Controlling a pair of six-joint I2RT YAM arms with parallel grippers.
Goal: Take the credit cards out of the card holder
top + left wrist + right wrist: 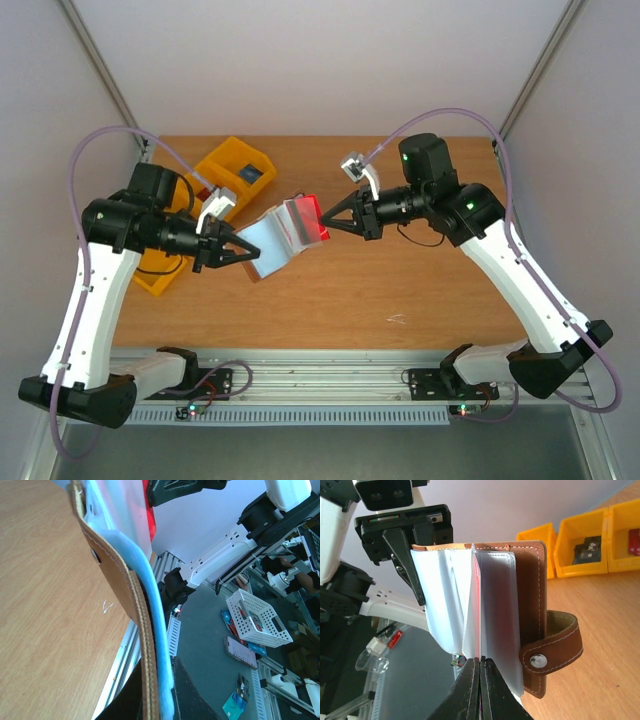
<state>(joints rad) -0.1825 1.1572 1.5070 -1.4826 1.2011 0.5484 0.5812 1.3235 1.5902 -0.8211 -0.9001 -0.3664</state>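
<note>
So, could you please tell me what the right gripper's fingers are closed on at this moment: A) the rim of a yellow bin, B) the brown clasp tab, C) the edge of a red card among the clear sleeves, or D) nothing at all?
C: in the right wrist view the right gripper is shut on the thin red card between the sleeves of the card holder, while the clasp tab hangs free beside it.
</note>
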